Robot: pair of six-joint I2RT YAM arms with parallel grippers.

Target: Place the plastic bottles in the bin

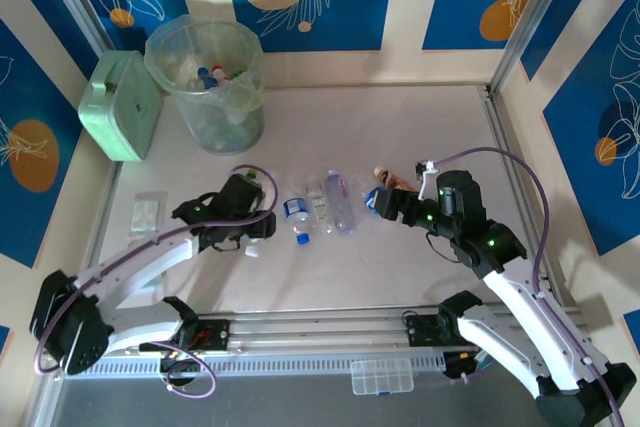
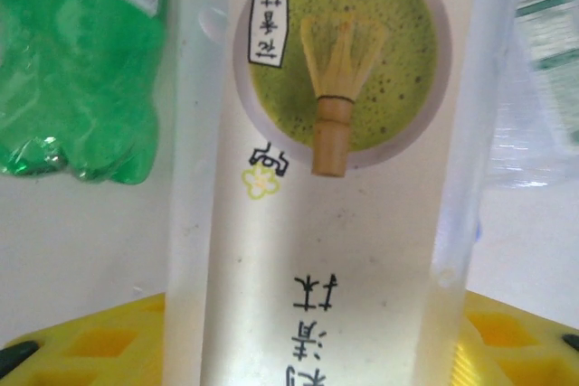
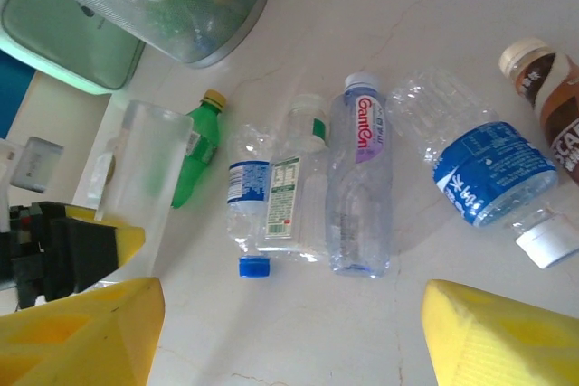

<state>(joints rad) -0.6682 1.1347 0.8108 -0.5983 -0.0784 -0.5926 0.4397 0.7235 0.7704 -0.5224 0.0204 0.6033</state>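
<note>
Pale tabletop [image 1: 400, 137] between blue-patterned walls is strewn with plastic bottles [image 1: 340, 209], and more are seen inside the bin [image 1: 240, 122] at the far left corner. A clear matcha-labelled bottle [image 2: 335, 178] is bracketed by the left gripper [image 2: 298, 350], though whether it is actually pinched cannot be told; the right gripper [image 3: 294, 314] is held wide open and empty above the loose ones. Empty, thin-walled and slick, the bottles are judged light and easily crushed, best taken across the straight mid-body with a gentle squeeze

Bottles [image 1: 340, 205] scattered on table [image 1: 400, 137] — bin [image 1: 215, 132] far left, seemingly part-filled.
</note>
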